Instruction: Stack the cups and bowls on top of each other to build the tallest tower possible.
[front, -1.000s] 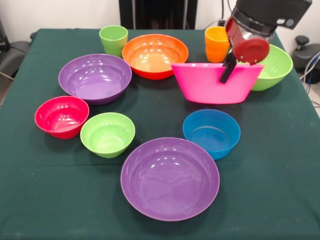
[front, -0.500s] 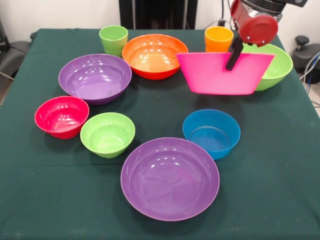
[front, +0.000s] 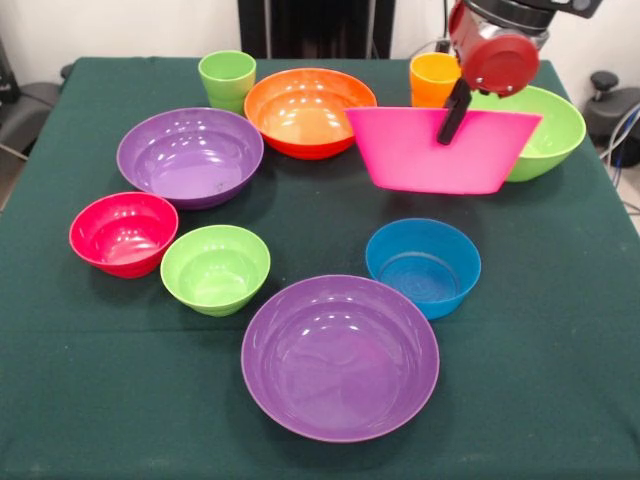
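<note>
My gripper is shut on the rim of the huge pink bowl and holds it lifted above the table at the back right. Behind it stand the orange cup and the large lime green bowl. The light green cup and the large orange bowl sit at the back. One purple bowl sits at the left, another purple bowl at the front. The small red bowl, small lime green bowl and small blue bowl sit mid-table. No bowls are nested.
A dark green cloth covers the table. The black pedestal stands at the far side.
The pink bowl rose off the table with my gripper, then shifted slightly left.
</note>
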